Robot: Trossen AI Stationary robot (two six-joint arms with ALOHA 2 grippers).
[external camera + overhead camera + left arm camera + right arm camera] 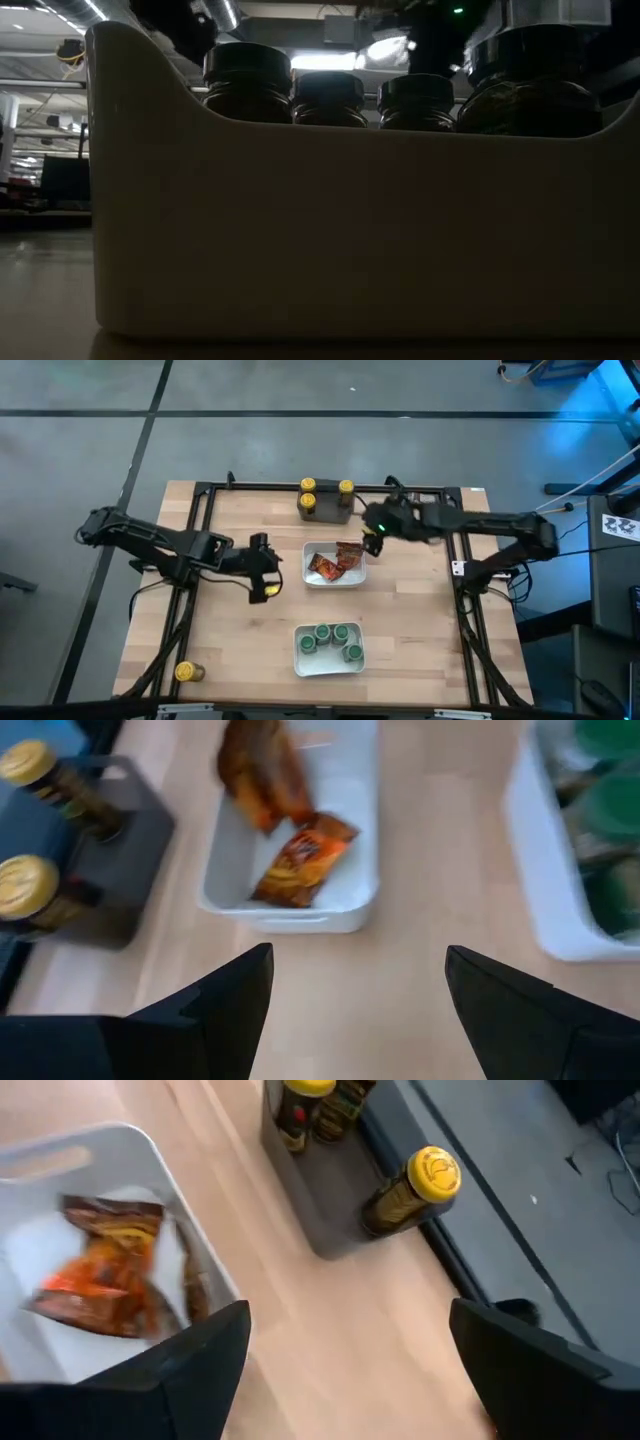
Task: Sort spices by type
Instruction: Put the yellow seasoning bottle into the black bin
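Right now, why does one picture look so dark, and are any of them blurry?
Low view: the white tray fills the frame, backlit by ceiling lights, so its jars are silhouettes. Left wrist view: the sachets are smeared. High view: evenly lit.

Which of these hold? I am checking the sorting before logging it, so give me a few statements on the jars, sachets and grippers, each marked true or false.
1. The green-lidded small jars stand in the white rectangular tray nearest the table's front edge. True.
2. The flat orange-brown sachets lie on the dark grey block. False: they lie in the middle white tray.
3. One yellow-lidded small jar stands alone at the table's front left corner. True.
4. The left gripper is shut on a jar. False: it is open, holding nothing.
5. The right gripper is open. True.
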